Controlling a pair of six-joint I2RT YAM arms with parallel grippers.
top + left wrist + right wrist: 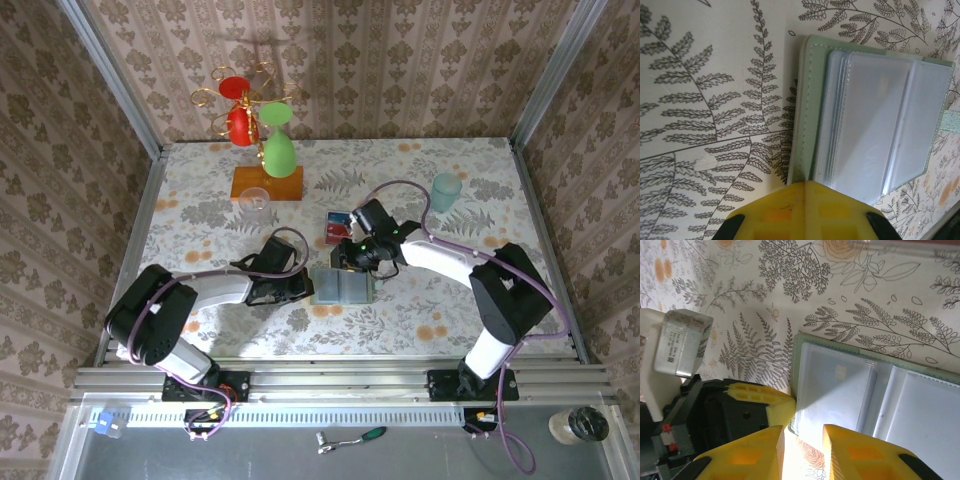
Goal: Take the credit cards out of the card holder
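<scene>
The left claw [303, 289] is shut tight on nothing. Its tip touches the left edge of the card holder [343, 287], which lies open in the middle of the table [480, 300]. The right claw [352, 262] hangs over the holder's far edge, open a little and empty. The credit cards [338, 226] lie just behind, toward the table's far edge.

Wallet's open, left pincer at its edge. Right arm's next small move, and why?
Probably lower the right pincer onto the near clear sleeve of the card holder and pinch its edge. Its jaws stand slightly apart above that page, the shut left pincer sits at the cover's edge, and whether a card remains inside is unclear.
</scene>
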